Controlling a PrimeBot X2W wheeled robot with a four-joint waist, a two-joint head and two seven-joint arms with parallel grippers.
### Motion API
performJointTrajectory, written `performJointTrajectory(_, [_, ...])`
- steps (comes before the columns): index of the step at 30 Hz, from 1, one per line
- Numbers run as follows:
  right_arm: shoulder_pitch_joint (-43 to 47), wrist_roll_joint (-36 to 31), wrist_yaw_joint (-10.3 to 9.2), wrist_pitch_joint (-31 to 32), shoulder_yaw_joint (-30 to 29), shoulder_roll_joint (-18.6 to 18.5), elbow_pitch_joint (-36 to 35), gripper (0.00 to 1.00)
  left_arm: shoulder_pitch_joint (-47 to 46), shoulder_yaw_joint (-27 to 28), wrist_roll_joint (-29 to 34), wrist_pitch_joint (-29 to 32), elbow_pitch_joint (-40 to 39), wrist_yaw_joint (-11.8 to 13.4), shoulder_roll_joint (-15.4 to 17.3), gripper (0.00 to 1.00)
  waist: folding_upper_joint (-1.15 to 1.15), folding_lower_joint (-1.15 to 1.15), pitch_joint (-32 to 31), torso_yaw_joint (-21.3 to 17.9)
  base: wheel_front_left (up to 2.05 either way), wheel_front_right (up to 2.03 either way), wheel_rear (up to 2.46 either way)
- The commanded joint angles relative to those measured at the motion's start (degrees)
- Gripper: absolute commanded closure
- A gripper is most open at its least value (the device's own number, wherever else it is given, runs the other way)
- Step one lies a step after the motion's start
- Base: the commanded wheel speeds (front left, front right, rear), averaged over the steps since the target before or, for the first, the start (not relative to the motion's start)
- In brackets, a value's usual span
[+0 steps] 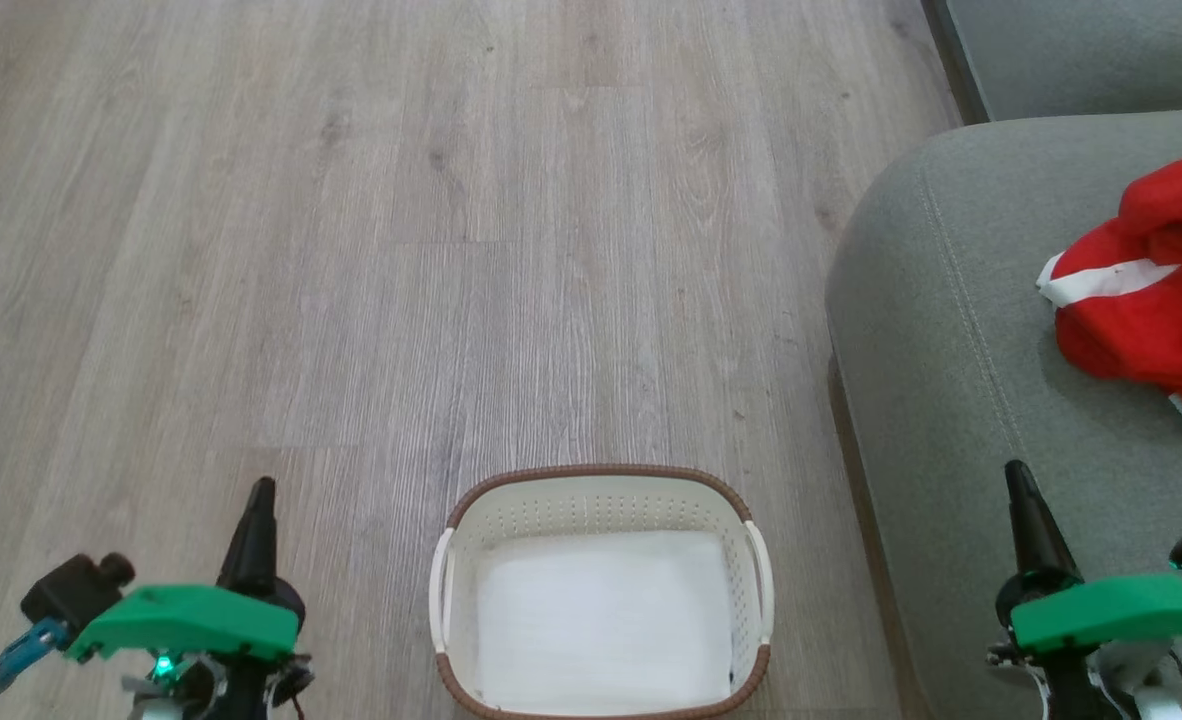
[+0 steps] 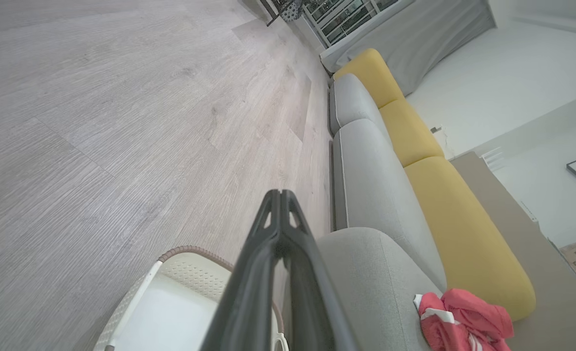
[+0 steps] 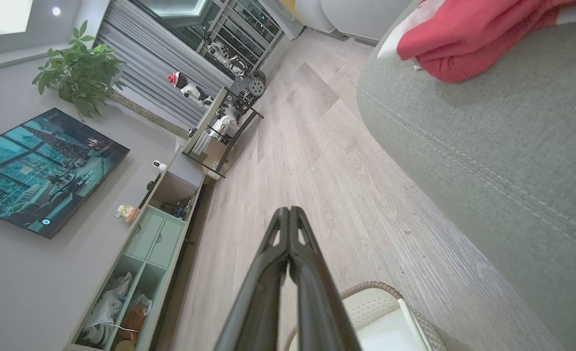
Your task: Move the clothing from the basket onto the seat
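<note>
At the lower left of the head view the left gripper hangs over the wooden floor, its two dark fingers pressed together with nothing between them; the left wrist view shows the tips meeting as well. In the middle the basket stands on the floor, a flat white sheet lying on its bottom. To the right is the seat, with the right gripper over its near edge, fingers likewise closed on nothing — and farther right the clothing lies bunched on the cushion, well apart from the basket.
</note>
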Motion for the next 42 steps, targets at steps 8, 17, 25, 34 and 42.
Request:
performJointTrajectory(8, [-4.08,5.67,0.00,1.50,-0.36,0.02,-1.09,1.00,-3.71,3.16,-5.38,1.45,-1.52,-1.08,-0.32,1.00,0.00,0.00,-0.04,-0.14,0.00,0.00,0.00])
performJointTrajectory(17, [-4.85,10.89,0.00,2.95,-0.85,0.35,-0.40,1.00,-3.97,4.69,-10.36,2.94,-1.42,-1.74,-0.87,1.00,0.00,0.00,-0.09,-0.29,0.00,0.00,0.00])
performJointTrajectory(25, [-5.53,15.51,0.00,4.25,-1.30,0.64,0.22,1.00,-4.20,6.04,-14.77,4.26,-1.33,-2.33,-1.36,1.00,0.00,0.00,-0.13,-0.43,0.00,0.00,0.00])
performJointTrajectory(34, [-6.31,20.71,-0.01,5.73,-1.83,0.99,0.91,1.00,-4.47,7.57,-19.76,5.76,-1.23,-2.99,-1.91,1.00,0.00,0.00,-0.17,-0.58,0.00,0.00,0.00])
performJointTrajectory(42, [-6.99,25.32,-0.01,7.05,-2.30,1.30,1.52,1.00,-4.70,8.93,-24.19,7.08,-1.14,-3.58,-2.39,1.00,0.00,0.00,-0.21,-0.71,0.00,0.00,0.00])
